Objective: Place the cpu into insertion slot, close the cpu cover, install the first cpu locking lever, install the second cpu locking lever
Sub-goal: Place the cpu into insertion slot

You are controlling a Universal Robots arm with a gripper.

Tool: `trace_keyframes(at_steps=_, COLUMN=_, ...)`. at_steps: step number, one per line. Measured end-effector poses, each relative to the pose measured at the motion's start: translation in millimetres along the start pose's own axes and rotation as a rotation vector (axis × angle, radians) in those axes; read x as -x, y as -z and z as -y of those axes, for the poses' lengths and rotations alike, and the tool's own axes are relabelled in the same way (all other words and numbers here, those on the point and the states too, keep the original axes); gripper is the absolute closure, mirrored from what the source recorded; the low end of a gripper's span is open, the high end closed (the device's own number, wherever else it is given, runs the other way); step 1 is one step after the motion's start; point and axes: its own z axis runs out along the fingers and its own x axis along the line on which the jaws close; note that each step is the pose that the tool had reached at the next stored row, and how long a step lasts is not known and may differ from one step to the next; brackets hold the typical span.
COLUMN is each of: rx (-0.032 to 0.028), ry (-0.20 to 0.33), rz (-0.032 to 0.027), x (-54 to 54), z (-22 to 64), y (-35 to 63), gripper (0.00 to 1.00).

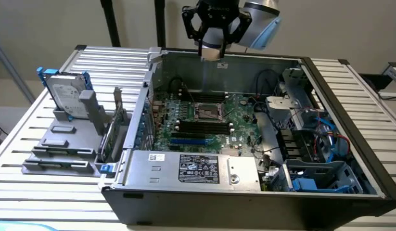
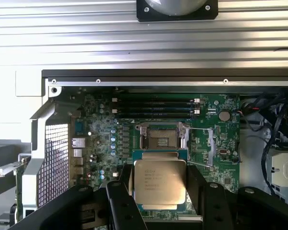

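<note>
Tabletop of silvery slats comes nearest, and on it sits the open computer case, its black wall towards us. Just inside that near wall lies the grey power supply box, label up. Off at the exterior view's left, outside the case, a hard drive stands upright in a grey holder.

Move farther in and we reach the green motherboard, with the long black memory slots running across it. Just beyond those slots is the insertion slot, a square black socket with a silvery rim, lying open. In the wrist view a thin silvery frame, the cpu cover, appears swung open beside the socket, though its exact angle is hard to judge.

Farthest and highest of all, the tool hangs above the far wall of the case, well apart from the board. And it's carrying something: the cpu shows as a small pale square at its tip. The wrist view settles it. The black fingers press on opposite edges of the chip, which is held flat, its silvery top with printed lettering facing the camera. So the tool is clamped on the cpu, with the chip up in the air and the open socket below, apart from it.
</note>
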Motion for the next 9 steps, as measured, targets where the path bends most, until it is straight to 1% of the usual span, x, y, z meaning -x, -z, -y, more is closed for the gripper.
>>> trace_keyframes(at_steps=2, rx=0.0002, ry=-0.01, rz=0.0009, x=0.9, z=0.0, y=-2.1, gripper=0.45)
trace_keyframes(at_steps=4, rx=0.0003, ry=-0.035, rz=0.003, x=1.5, z=0.2, y=-5.1, gripper=0.45)
trace_keyframes(at_steps=9, rx=0.0021, ry=-0.123, rz=0.0109, x=1.8, z=0.8, y=-12.1, gripper=0.45)
